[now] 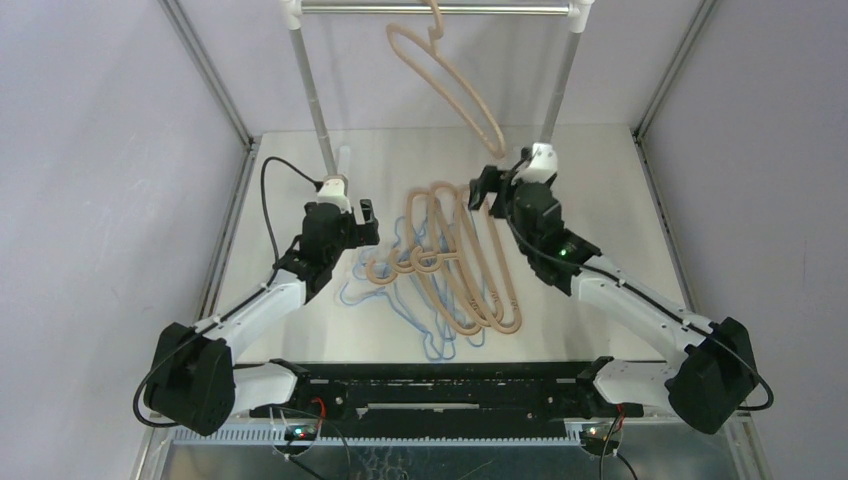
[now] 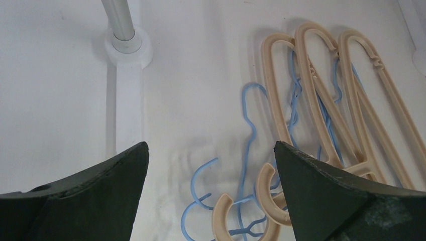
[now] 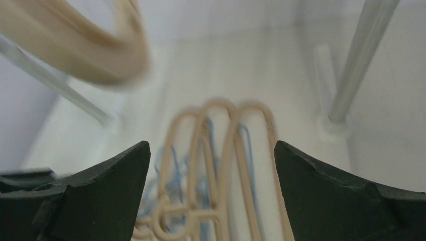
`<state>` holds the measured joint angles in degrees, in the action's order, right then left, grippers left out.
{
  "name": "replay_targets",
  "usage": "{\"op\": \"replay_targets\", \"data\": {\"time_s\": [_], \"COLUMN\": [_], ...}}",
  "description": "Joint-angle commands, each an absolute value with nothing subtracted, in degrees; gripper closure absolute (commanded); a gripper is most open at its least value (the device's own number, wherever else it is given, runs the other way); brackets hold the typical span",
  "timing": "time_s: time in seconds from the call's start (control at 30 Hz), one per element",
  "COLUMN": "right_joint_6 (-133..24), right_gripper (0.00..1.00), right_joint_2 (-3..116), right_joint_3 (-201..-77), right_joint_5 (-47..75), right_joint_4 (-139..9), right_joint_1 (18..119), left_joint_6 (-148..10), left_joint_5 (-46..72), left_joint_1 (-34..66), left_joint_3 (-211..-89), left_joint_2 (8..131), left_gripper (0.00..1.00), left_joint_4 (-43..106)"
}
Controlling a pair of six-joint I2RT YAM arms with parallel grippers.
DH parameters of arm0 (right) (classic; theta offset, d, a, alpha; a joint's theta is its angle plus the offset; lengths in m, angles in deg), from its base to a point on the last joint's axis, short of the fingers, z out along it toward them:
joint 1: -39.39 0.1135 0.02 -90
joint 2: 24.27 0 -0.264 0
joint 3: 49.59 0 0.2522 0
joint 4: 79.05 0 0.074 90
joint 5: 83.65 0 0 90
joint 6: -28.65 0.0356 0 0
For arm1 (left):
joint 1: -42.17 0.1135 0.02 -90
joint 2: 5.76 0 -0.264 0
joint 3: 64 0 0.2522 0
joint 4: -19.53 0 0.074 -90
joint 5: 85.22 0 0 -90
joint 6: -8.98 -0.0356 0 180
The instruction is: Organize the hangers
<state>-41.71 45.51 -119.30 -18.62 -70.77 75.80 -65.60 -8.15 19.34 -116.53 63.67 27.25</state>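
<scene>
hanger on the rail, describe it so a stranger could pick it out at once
Find the silver metal rail across the back of the white table. One thick light-tan plastic hanger hangs from it by its hook. It alone is off the table; the other hangers lie piled below.
</scene>
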Motion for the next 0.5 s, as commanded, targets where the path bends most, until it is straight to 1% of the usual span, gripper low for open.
{"op": "replay_targets", "data": {"time_s": [0.0,0.07,0.13,0.27,0.47], "right_joint_6": [-44.8,-43.7,-42.6,-39.5,-36.4], "right_gripper": [0.00,0.01,0.05,0.17,0.23], "right_joint_2": [43.9,43.6,44.2,46.3,51.9], "right_joint_3": [-114.3,-112.4,-111.3,-108.9,-105.3], "right_joint_5": [-26.0,-23.6,-22.5,-23.5,-16.2], "right_joint_4": [-62.3,-59.9,-56.6,-51.1,-51.6], "right_joint_1": [80.3,82.0,84.0,87.9,88.5], "left_joint_6": [-66.1,-66.1,-66.0,-65.8,-65.8], "left_joint_5": [-8.3,-8.3,-8.2,-8.3,-8.4], "left_joint_1": [19.1,19.1,19.2,19.1,19.1], "left_joint_3": [-116.5,-116.5,-116.5,-116.4,-116.4], "left_joint_2": [62.9,63.1,63.3,63.4,63.6], "left_gripper": [0.01,0.00,0.01,0.01,0.01], "left_joint_4": [25.3,25.2,25.2,25.1,25.0]}}
